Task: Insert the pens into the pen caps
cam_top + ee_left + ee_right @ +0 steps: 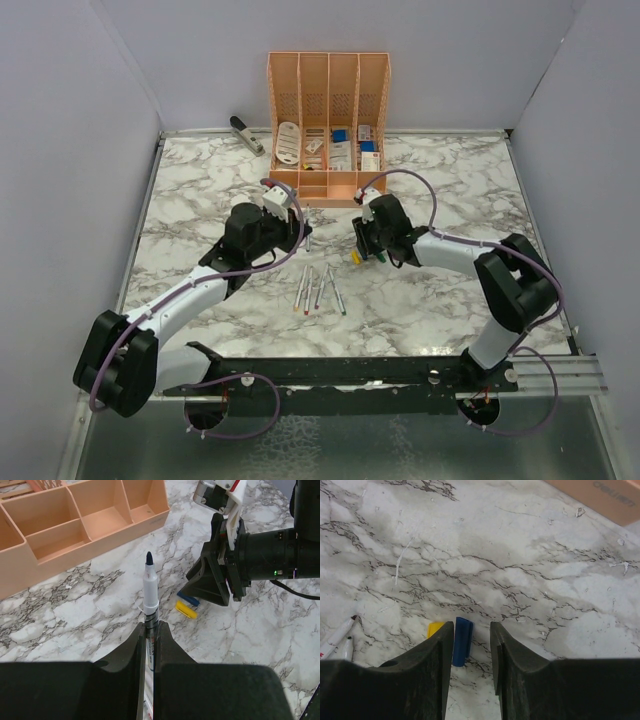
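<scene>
Silver-grey pens (320, 288): four lie loose, fifth pen (150, 592) in left claw (149, 630).

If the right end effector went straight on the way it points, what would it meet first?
Most likely the blue cap, lying on the table between the open fingers of the right end effector. The yellow cap sits just outside them.
</scene>
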Available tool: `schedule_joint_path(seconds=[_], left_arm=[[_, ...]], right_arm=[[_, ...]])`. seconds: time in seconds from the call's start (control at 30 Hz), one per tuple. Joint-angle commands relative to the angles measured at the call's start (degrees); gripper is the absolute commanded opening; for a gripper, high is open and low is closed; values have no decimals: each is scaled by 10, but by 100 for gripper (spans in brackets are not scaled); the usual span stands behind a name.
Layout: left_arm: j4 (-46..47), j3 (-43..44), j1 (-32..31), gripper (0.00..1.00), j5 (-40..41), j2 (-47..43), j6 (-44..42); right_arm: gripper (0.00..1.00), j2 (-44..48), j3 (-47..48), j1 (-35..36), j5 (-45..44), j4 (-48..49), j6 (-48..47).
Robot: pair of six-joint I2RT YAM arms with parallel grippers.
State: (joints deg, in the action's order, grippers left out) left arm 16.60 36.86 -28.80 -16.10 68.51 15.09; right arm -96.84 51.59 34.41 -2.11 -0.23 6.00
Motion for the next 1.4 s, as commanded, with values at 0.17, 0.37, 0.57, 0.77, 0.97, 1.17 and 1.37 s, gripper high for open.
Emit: schedule_joint_path(seconds=[0.17,0.37,0.57,0.77,0.97,1.17,1.37], left_arm=[[21,-12,10,0,-10,-23,12],[21,-14,12,0,-11,-25,14],[21,-17,15,0,-11,-28,15],[20,-20,16,0,-6,-30,14],[21,-15,19,0,-12,-22,13],[24,-12,20,0,-22,-15,13],[26,-8,21,0,-37,-18,10]], right_arm=[[34,-23,18,8,-26,-29,9],[34,-24,15,13,-30,-36,15],[34,-29,15,19,-35,-47,26],[34,-30,8,22,-44,-64,38],[30,-41,10,22,-58,-75,48],[1,-66,43,22,-63,-104,68],[1,-63,118,21,-79,-99,70]])
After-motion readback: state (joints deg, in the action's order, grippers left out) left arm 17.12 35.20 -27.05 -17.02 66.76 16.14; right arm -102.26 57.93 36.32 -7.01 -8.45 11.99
